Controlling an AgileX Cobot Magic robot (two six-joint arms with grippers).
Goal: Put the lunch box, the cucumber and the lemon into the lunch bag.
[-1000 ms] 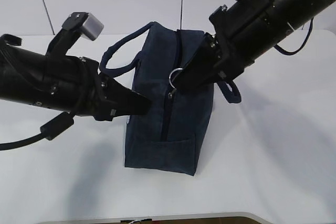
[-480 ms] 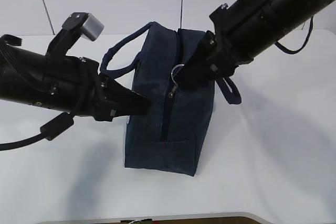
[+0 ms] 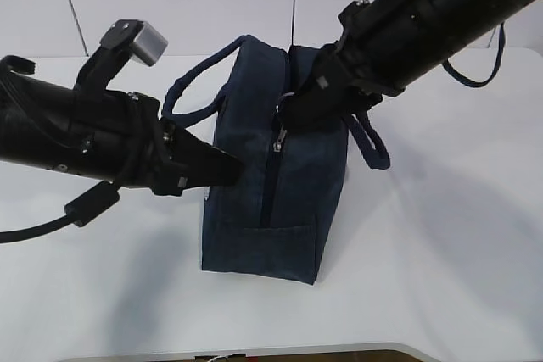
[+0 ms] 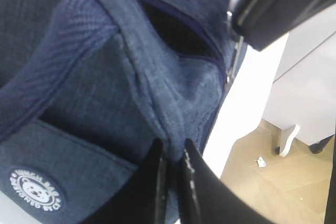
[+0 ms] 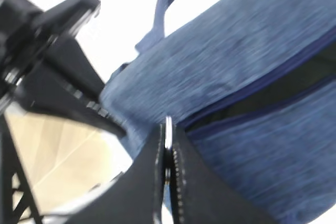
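The navy lunch bag (image 3: 280, 201) stands on the white table (image 3: 441, 252). My left gripper (image 3: 233, 169) is shut on a fold of the bag's fabric at its side seam, seen close in the left wrist view (image 4: 172, 149). My right gripper (image 3: 288, 112) is shut on the zipper's metal ring pull (image 5: 167, 127) on top of the bag. A dark gap (image 5: 273, 90) shows along the zipper beyond the pull. The round white logo (image 4: 35, 188) shows on the bag's side. The lunch box, the cucumber and the lemon are out of view.
The bag's two loop handles hang to either side, one on the left (image 3: 199, 82) and one on the right (image 3: 373, 142). The table's front edge (image 3: 254, 352) is near the bottom. A wall stands behind the table.
My right gripper has moved up and left in the picture with the ring pull, and the zipper slider has moved with it along the bag's top. The left arm has not moved.
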